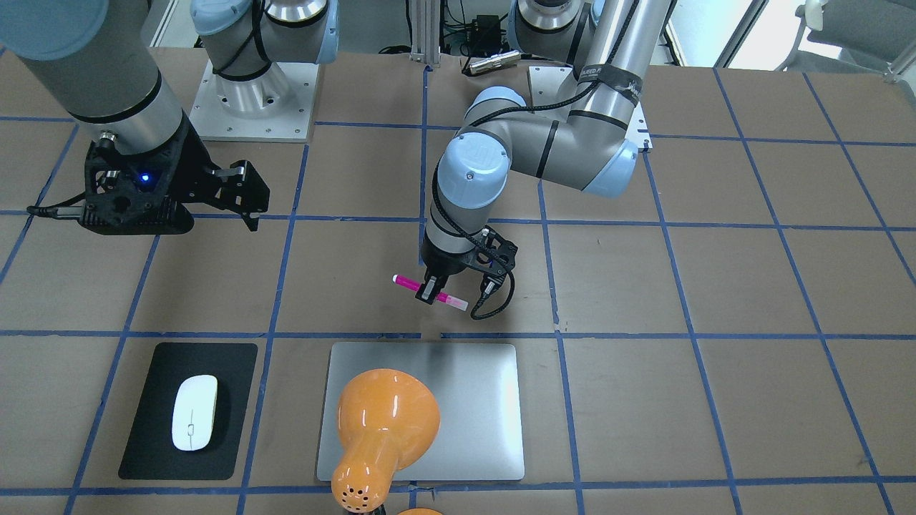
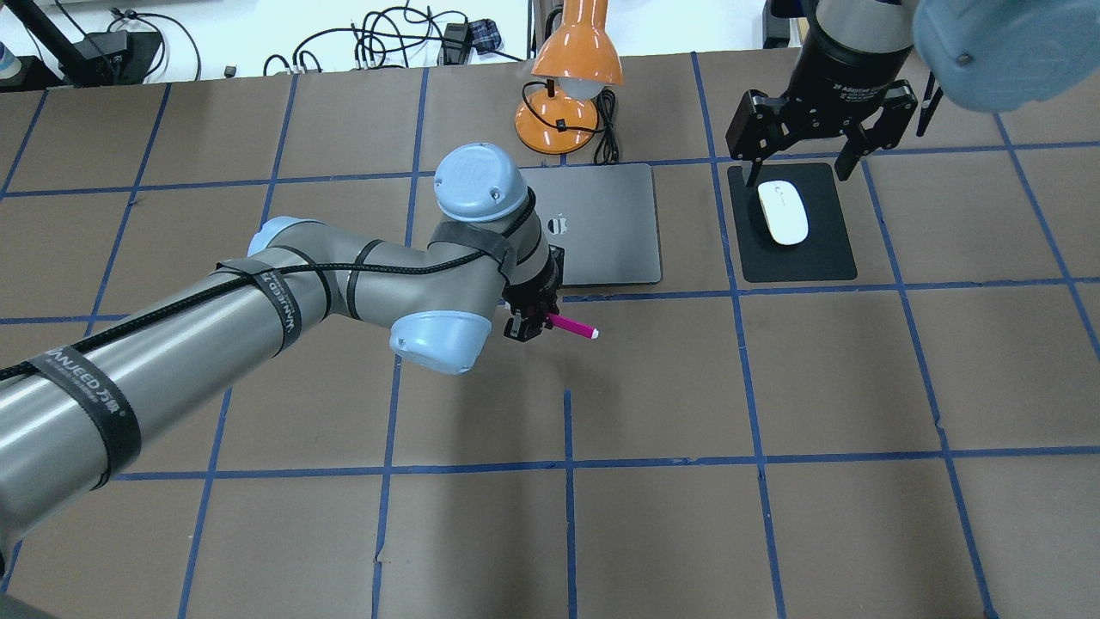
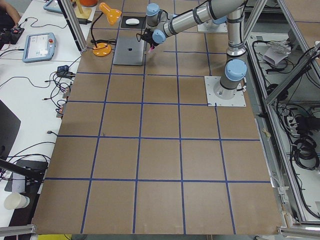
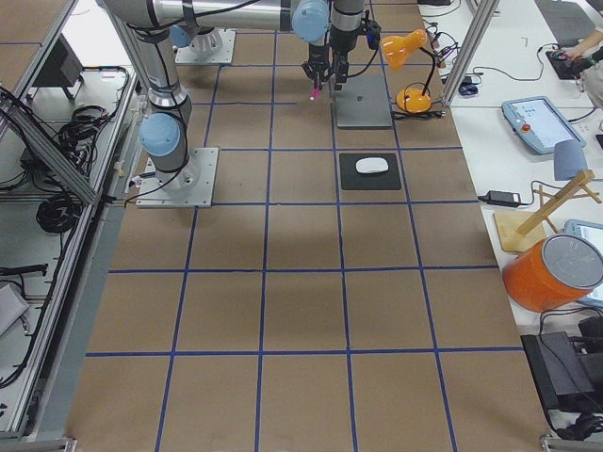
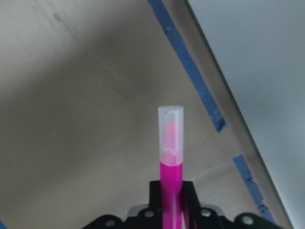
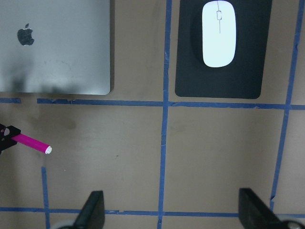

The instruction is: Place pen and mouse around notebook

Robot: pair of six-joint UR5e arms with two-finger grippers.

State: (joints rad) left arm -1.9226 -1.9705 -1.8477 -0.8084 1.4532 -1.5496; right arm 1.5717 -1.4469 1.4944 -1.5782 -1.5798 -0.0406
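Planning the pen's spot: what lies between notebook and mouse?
Bare table with a blue tape line, then the edge of the black mat under the mouse; the right wrist view shows it.

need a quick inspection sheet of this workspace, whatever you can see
surface: brown table with a blue tape grid; no spills seen
pen: pink, clamped in the left gripper, by the notebook's robot-side edge
mouse: white, lying on a black mat, beside the notebook
notebook: silver, closed, flat
clutter: orange desk lamp, shade hanging beyond the notebook
grippers: left gripper shut on the pen; right gripper open, empty, hovering apart from the mouse
cables: lamp cord by the lamp base; black cable looped at the left wrist
surroundings: pendant, paper cup and orange canister on side benches
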